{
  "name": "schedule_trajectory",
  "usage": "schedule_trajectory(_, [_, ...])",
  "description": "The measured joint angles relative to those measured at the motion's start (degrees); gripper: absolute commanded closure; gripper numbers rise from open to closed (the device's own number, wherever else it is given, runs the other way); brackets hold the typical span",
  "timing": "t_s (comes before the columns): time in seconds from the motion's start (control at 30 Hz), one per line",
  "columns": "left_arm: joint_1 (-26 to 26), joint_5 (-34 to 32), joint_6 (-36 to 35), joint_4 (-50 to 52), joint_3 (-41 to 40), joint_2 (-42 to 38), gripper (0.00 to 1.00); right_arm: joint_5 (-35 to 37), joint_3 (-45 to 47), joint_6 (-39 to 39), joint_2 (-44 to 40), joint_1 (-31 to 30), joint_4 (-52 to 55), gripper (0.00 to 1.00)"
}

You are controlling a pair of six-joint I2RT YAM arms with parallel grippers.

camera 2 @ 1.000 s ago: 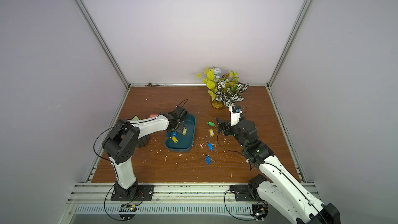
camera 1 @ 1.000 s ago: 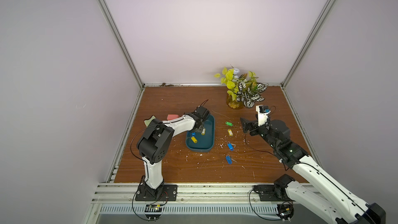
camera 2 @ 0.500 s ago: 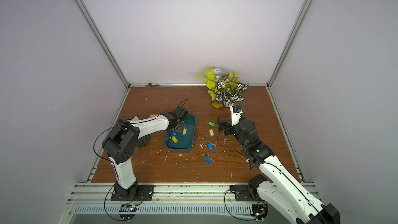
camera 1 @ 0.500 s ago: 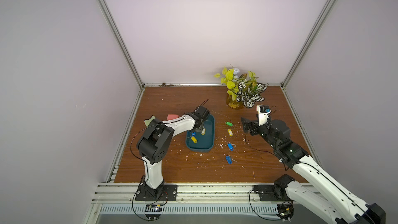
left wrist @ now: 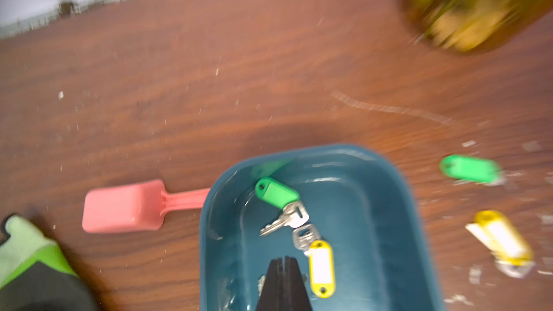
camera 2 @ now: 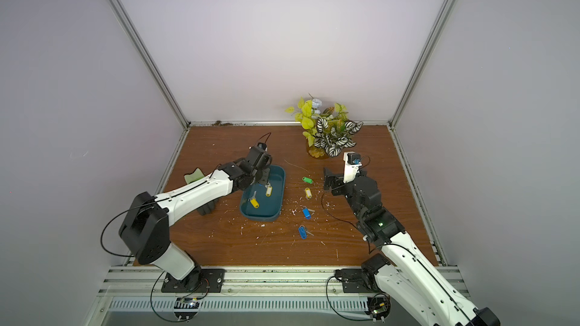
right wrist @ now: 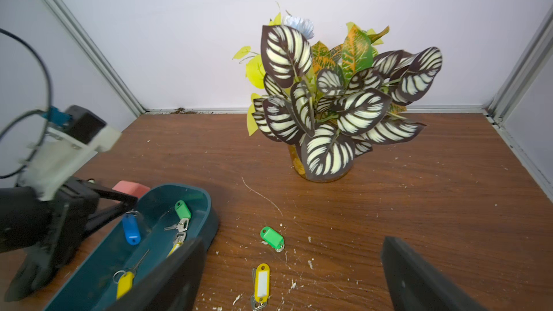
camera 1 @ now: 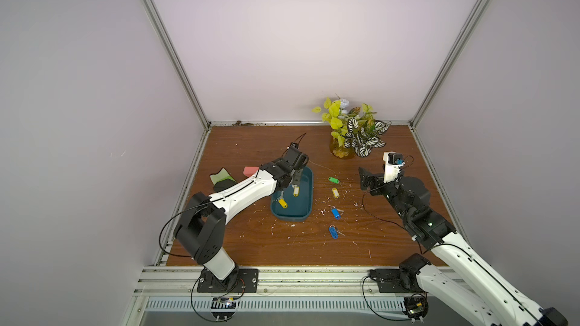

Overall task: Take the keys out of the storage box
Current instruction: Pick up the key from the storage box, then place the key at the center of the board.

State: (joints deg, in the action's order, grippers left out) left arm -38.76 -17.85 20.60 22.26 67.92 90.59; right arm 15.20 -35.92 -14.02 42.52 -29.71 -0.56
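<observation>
Right wrist view gives the clearest look at the grip: the left gripper (right wrist: 133, 203) is rising above the storage box (right wrist: 206, 222) with its jaws pressed together. A blue-tagged key (right wrist: 130, 230) dangles from their tips, seemingly pinched by its ring rather than by the tag.

In a top view the box sits at the centre of the frame. A row of freed keys (camera 1: 335, 213) lies just right of it on the table (camera 1: 251, 246). The right gripper (camera 1: 363, 178) waits further right, jaws spread wide and empty, well apart from the box.

A ring pinch probably lets the tag swing, so the lift should be straight up and slow until the tag clears the low wall. Only then should it travel right toward the bare wood beside the row.

In the left wrist view a green-tagged key (left wrist: 276, 192) and a yellow-tagged key (left wrist: 321, 267) lie close by the fingertips. Any sideways drag before the rise is done could snag them or shove the light box. The key is best lowered until the tag touches the wood before the jaws part.
</observation>
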Motion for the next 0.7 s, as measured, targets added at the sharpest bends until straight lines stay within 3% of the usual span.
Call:
schedule_trajectory(0.23, [-5.9, 4.5, -4.7, -6.3, 3.1, -4.9, 1.0, 5.0, 4.0, -1.4, -3.1, 0.3, 0.0, 0.01])
schedule_trajectory(0.37, [-8.4, 11.4, -5.4, -12.5, 3.3, -4.3, 1.0, 7.1, 4.9, -2.1, -4.9, 0.5, 0.1, 0.01])
schedule_trajectory(0.5, [-8.9, 19.2, -4.1, -18.9, 3.7, -0.3, 1.0, 9.0, 4.9, -2.5, -7.5, 0.6, 0.1, 0.01])
schedule_trajectory(0.7, [-9.3, 25.0, -3.9, -21.0, 7.5, 9.8, 1.0, 12.0, 5.1, -2.7, -12.3, 0.6, 0.3, 0.01])
